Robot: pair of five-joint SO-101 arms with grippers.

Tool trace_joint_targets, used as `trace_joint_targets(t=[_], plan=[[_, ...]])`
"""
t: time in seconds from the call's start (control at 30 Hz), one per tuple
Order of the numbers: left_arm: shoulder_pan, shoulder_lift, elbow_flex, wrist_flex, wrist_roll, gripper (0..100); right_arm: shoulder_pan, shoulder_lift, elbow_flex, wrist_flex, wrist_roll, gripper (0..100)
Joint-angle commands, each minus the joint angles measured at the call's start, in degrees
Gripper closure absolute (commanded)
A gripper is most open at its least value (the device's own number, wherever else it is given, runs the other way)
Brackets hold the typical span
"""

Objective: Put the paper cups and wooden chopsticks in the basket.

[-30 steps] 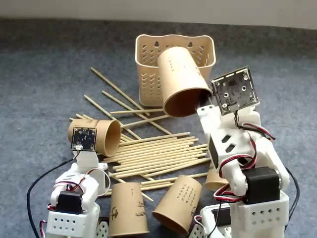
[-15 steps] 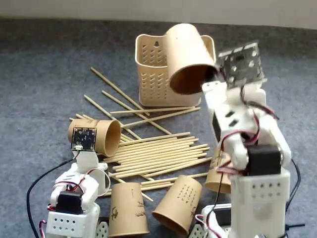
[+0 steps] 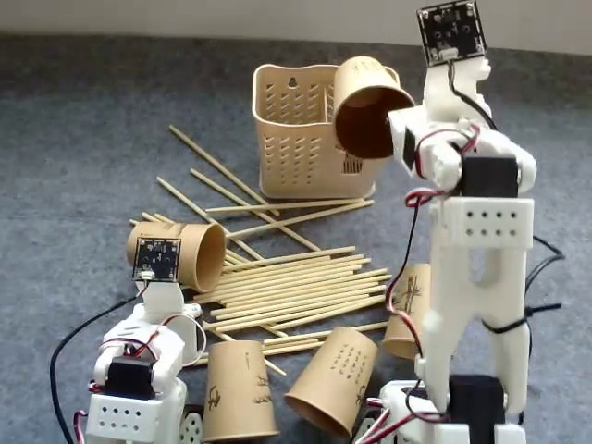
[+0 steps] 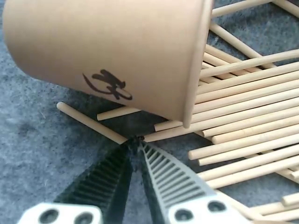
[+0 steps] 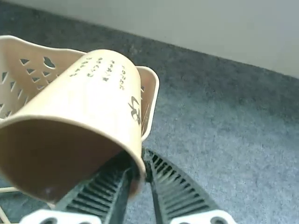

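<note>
My right gripper (image 5: 140, 170) is shut on the rim of a brown paper cup (image 5: 79, 116). It holds that cup (image 3: 368, 106) tilted, mouth toward me, in the air over the right rim of the beige slotted basket (image 3: 291, 148). Part of the basket (image 5: 18, 65) lies below and behind the cup. My left gripper (image 4: 135, 142) is shut and low over the carpet. Its tips touch the end of a chopstick (image 4: 91, 123), just short of a second cup (image 4: 107, 51) lying on its side. Many wooden chopsticks (image 3: 296, 287) lie piled between the arms.
Three more cups lie near the front: one (image 3: 239, 388) beside the left arm's base, one (image 3: 333, 379) in the middle, and one (image 3: 407, 310) behind the right arm. Loose chopsticks (image 3: 217, 166) fan out left of the basket. The surface is grey carpet (image 3: 83, 139).
The right arm sank slightly and swung back, carrying its cup from in front of the basket to over the basket's right rim. The left arm stayed still.
</note>
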Motion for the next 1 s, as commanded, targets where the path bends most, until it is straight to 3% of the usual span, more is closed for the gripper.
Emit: trace_joint_targets(t=[0.0,0.2,0.4,0.7,0.97], plan=[[0.7,-0.4,1.1,-0.5,0.4,99,0.5,3.0,-9.7,5.6,-0.8,96.7],[0.7,-0.4,1.1,-0.4,0.4,99,0.3,9.1,-19.1,8.1,-0.9,84.1],[0.7,-0.4,1.1,-0.4,0.4,99,0.3,13.5,-25.4,7.9,-6.1,83.6],[0.7,-0.4,1.1,-0.4,0.4,99,-2.6,18.4,-30.2,8.9,-6.1,83.6],[0.7,-0.4,1.1,-0.4,0.4,99,-6.4,14.1,-29.9,16.3,-6.1,83.9]])
